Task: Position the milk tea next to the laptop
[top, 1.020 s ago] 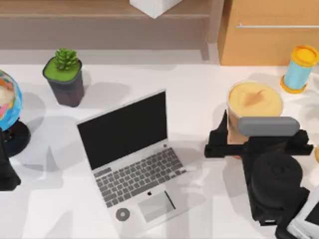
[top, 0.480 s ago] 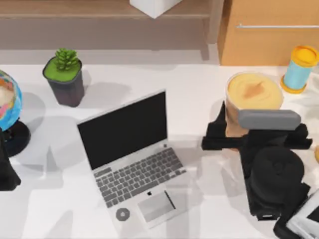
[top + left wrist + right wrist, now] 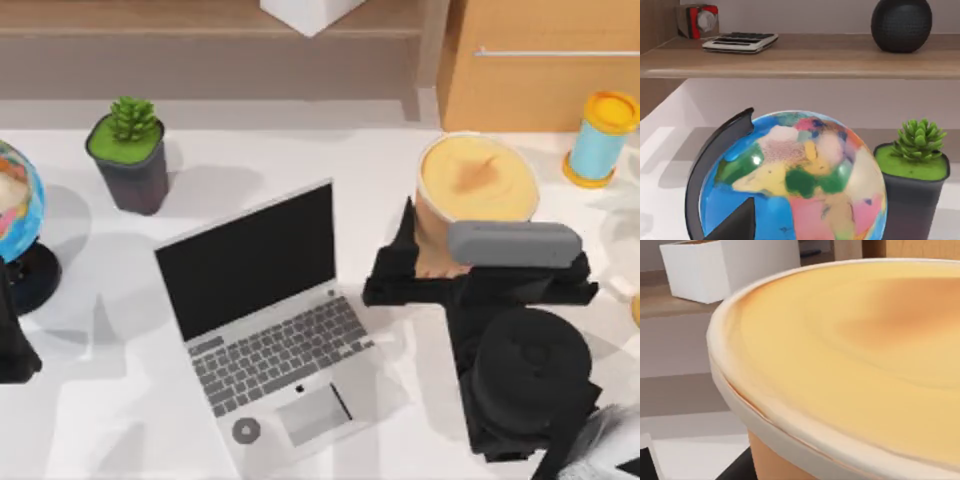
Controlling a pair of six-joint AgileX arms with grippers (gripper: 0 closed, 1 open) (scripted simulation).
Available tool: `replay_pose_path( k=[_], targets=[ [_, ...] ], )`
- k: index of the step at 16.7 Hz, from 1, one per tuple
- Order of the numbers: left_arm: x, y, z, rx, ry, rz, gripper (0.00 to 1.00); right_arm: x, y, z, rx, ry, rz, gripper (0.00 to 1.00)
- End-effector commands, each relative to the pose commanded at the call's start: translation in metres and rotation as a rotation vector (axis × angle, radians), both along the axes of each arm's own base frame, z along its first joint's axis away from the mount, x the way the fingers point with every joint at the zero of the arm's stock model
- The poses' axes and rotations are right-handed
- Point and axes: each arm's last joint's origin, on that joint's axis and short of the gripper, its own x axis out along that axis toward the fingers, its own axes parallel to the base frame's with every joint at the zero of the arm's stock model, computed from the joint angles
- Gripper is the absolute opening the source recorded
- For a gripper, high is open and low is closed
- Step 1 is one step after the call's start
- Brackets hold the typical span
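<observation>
The right gripper (image 3: pixel 470 262), clamped on the large tapered orange-tan milk tea cup (image 3: pixel 474 182), holds it just right of the open silver-grey laptop (image 3: pixel 262 322), whose black screen a careless swing could strike.

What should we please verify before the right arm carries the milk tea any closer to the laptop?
1. Right end effector on the milk tea: ok; fingers flank the cup's base.
2. Cup upright: ok.
3. Bare table between cup and laptop: ok.
4. Cup beside laptop: not ok; a gap remains.
5. Firmness of the grip: cannot tell.
6. Left arm out of the way: ok; parked by the globe.
</observation>
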Motion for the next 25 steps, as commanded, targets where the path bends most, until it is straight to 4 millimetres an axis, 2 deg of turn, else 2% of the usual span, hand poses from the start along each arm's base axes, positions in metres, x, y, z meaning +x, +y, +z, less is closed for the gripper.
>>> replay_pose_path(
  k=[6, 12, 17, 25],
  targets=[
    [0.0, 0.0, 0.0, 0.0, 0.0, 0.0, 1.0, -0.035, 0.014, 0.001, -0.046, 0.052, 0.01, 0.0],
    [0.0, 0.0, 0.0, 0.0, 0.0, 0.0, 1.0, -0.062, 0.016, -0.003, -0.106, 0.083, -0.024, 0.0],
    [0.0, 0.0, 0.0, 0.0, 0.0, 0.0, 1.0, -0.07, 0.014, -0.004, -0.127, 0.086, -0.054, 0.0],
    [0.0, 0.0, 0.0, 0.0, 0.0, 0.0, 1.0, -0.068, 0.016, -0.004, -0.118, 0.083, -0.056, 0.0]
  ],
)
